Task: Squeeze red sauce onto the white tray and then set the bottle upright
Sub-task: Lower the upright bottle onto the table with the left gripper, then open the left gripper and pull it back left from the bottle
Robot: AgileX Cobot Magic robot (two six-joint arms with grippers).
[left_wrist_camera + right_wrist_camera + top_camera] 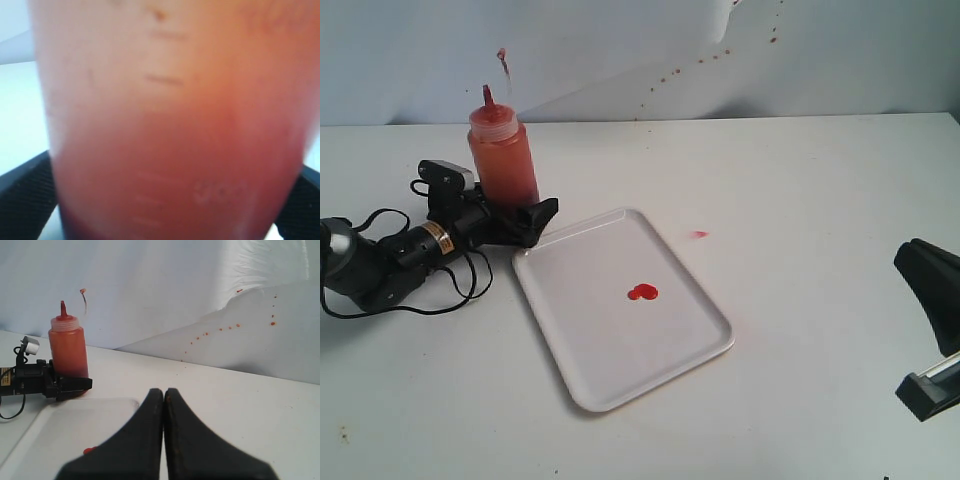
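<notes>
1. Surface (800,180) carries the white tray (585,335).
2. Bottle (503,160) stands upright just beside the tray: that step looks done.
3. Left pincer (518,208) straddles its base; clamped or loose, I cannot tell. Right pincer (164,396) is together, empty.
4. Red sauce (641,293) lies mid-tray: squeezing looks done.

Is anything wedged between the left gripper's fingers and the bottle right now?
Nothing visible. The bottle stands upright with the left gripper straddling its base; only the bottle fills the gap between the fingers. The white tray lies beside them.
</notes>
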